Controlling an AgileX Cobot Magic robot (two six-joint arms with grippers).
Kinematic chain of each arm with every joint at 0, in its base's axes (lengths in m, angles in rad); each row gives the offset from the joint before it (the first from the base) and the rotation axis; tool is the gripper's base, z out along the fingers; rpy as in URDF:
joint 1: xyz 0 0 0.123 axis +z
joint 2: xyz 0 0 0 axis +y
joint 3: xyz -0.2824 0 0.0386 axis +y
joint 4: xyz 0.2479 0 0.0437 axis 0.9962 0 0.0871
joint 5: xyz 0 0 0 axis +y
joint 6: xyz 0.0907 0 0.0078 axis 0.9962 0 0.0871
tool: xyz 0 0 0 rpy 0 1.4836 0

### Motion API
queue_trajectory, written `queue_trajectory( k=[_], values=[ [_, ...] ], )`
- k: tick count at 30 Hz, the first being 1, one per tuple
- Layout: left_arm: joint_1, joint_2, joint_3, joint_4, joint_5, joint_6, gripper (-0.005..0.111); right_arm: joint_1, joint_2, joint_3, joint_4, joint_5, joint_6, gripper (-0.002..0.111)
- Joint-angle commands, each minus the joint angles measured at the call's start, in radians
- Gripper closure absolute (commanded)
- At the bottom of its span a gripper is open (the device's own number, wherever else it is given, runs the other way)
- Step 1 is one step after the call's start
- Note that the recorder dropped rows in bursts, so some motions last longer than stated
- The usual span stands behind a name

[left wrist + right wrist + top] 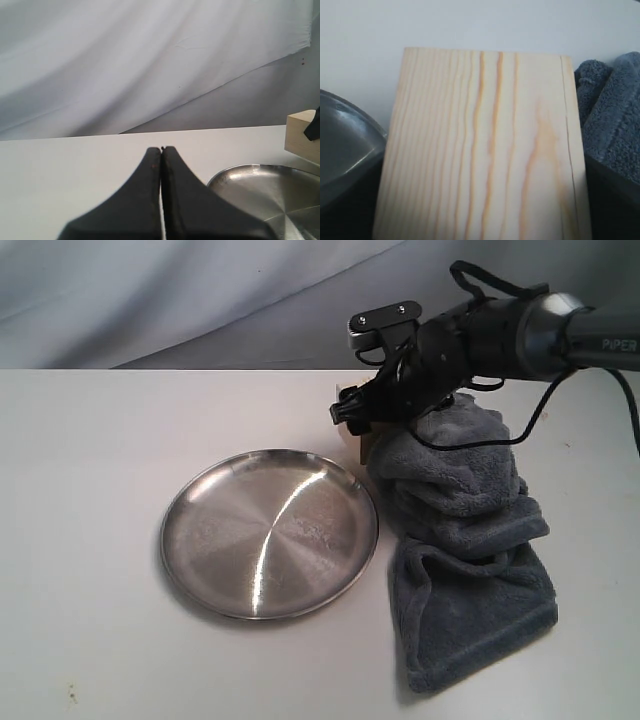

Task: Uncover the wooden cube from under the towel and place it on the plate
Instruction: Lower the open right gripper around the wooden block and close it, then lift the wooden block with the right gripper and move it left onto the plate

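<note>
The wooden cube (pixel 366 447) is uncovered at the towel's far end, just behind the plate's far right rim. My right gripper (pixel 360 425) reaches down over it. In the right wrist view the cube's pale grained face (pixel 485 150) fills the space between the dark fingers (pixel 615 205), which press on both its sides. The steel plate (pixel 172 540) lies empty at the table's middle. The blue-grey towel (pixel 470 540) is bunched to the plate's right. My left gripper (pixel 161 148) is shut on nothing, well above the table, facing the plate's rim (pixel 250 171) and the cube (pixel 301 136).
A grey cloth backdrop (pixel 150 290) hangs behind the white table (pixel 80 460). The right arm's cable (pixel 540 405) loops over the towel. Towel folds (pixel 615 110) crowd the cube on one side and the plate's rim (pixel 345 135) on the other.
</note>
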State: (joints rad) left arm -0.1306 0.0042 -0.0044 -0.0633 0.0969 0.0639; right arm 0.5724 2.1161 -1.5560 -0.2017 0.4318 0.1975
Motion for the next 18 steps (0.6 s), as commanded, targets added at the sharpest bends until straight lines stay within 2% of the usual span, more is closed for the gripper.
queue_trajectory(
  k=[1,18],
  values=[
    [0.002,-0.004,0.004,-0.002,-0.011,-0.002,0.107,0.030,-0.065,-0.005,0.000,-0.034,-0.014,0.048],
    [0.002,-0.004,0.004,-0.002,-0.011,-0.002,0.107,0.296,-0.085,-0.005,0.007,-0.027,-0.059,0.048]
  ],
)
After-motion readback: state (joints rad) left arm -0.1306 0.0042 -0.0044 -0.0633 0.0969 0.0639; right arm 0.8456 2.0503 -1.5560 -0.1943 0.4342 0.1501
